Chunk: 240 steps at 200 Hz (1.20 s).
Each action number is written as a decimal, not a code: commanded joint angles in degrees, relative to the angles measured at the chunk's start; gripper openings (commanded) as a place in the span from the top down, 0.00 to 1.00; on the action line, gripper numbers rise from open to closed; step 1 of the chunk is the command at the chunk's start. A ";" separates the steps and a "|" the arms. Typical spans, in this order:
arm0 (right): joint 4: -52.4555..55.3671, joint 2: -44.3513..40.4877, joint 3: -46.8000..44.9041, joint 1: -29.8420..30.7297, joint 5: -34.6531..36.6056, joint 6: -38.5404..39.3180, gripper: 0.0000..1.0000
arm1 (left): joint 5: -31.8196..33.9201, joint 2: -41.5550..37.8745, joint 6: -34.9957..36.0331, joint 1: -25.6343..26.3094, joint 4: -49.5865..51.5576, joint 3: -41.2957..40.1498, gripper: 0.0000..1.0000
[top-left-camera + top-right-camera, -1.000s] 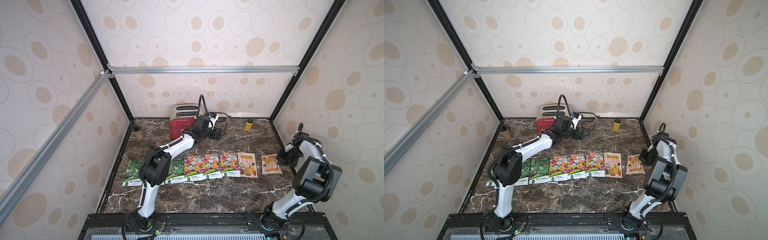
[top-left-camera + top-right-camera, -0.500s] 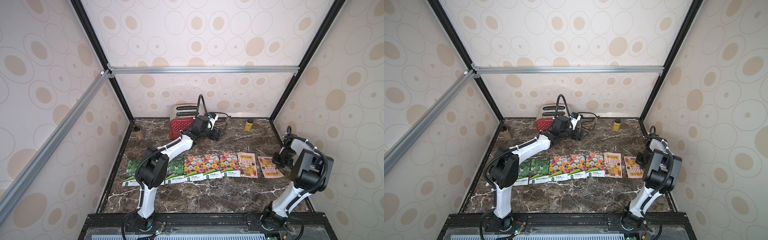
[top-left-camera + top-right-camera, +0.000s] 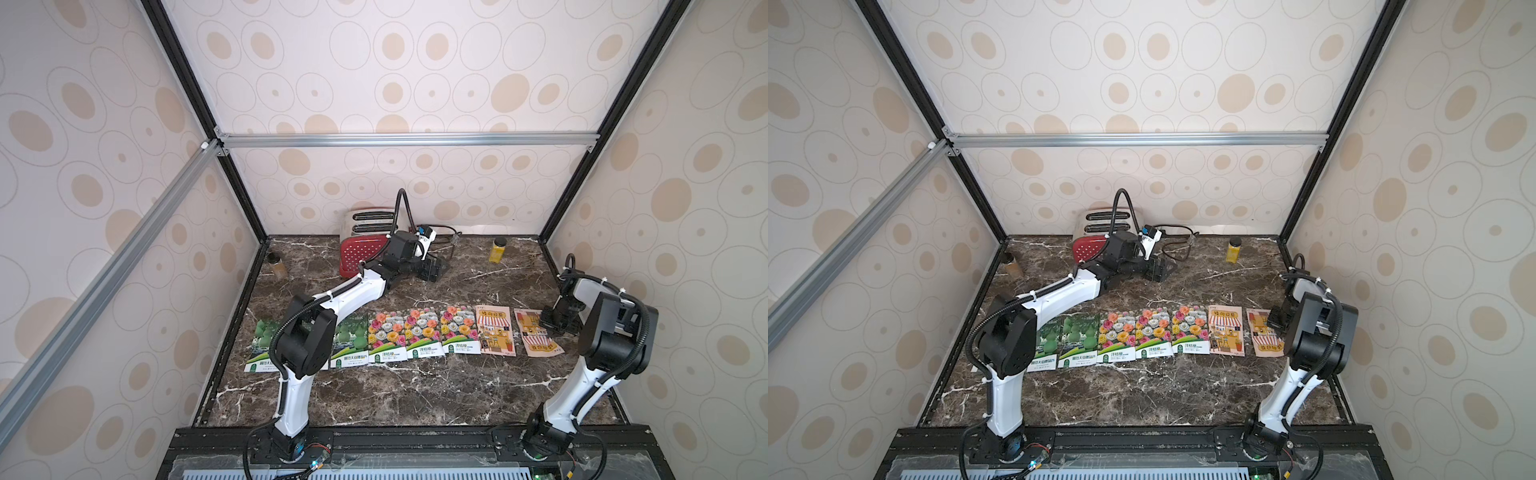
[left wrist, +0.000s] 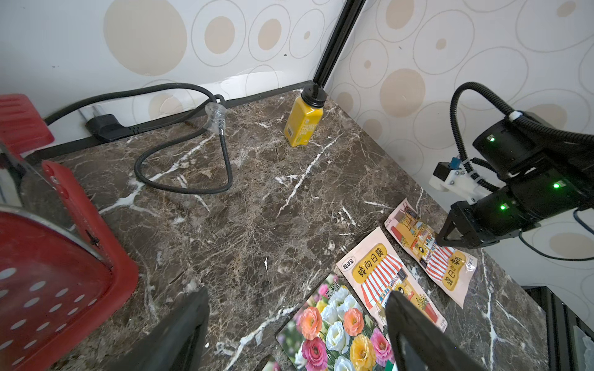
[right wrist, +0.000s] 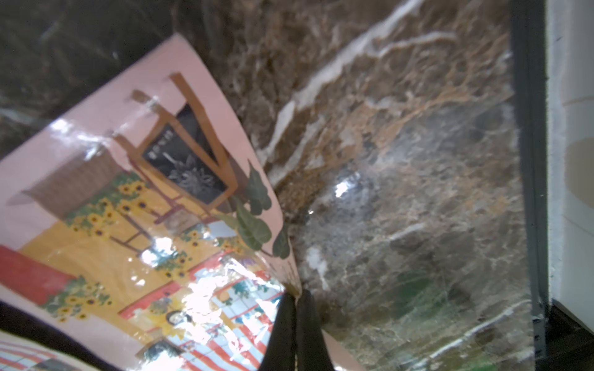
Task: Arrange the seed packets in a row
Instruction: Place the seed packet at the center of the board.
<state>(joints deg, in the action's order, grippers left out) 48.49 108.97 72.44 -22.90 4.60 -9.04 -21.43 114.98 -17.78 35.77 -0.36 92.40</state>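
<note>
The seed packets lie in a row across the marble table (image 3: 374,390). Green gourd packets (image 3: 349,340) at the left are partly hidden by my left arm. Beside them come three flower packets (image 3: 422,332) and a peach shop packet (image 3: 494,330). The rightmost peach packet (image 3: 536,336) (image 3: 1262,336) lies tilted at the row's right end. My right gripper (image 3: 555,328) (image 5: 297,298) is shut on its right edge, and the packet (image 5: 144,208) bows up there. My left gripper (image 3: 434,268) (image 4: 295,298) hangs open and empty at the back by the toaster.
A red toaster (image 3: 365,249) stands at the back, its black cord (image 4: 180,180) looped on the table. There is a yellow bottle (image 3: 497,249) in the back right corner and a small jar (image 3: 277,266) at the back left. Enclosure walls stand close on three sides.
My right arm's elbow has moved toward the back while its gripper stays on the rightmost peach packet, which has turned slightly. The left arm has not moved.
</note>
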 commanded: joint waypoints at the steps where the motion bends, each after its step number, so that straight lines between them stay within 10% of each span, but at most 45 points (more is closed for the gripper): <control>1: -0.69 1.85 -1.21 0.47 -0.16 -0.75 1.00 | 1.05 -1.01 2.09 -0.17 2.18 1.96 0.13; 240: -2.00 -3.73 -6.24 1.36 -5.63 -4.53 0.84 | 1.00 -1.34 1.71 -0.17 3.44 0.76 0.12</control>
<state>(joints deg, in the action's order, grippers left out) 44.58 106.06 67.92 -22.04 -0.51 -13.10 -20.80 114.98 -17.10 35.77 2.31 92.40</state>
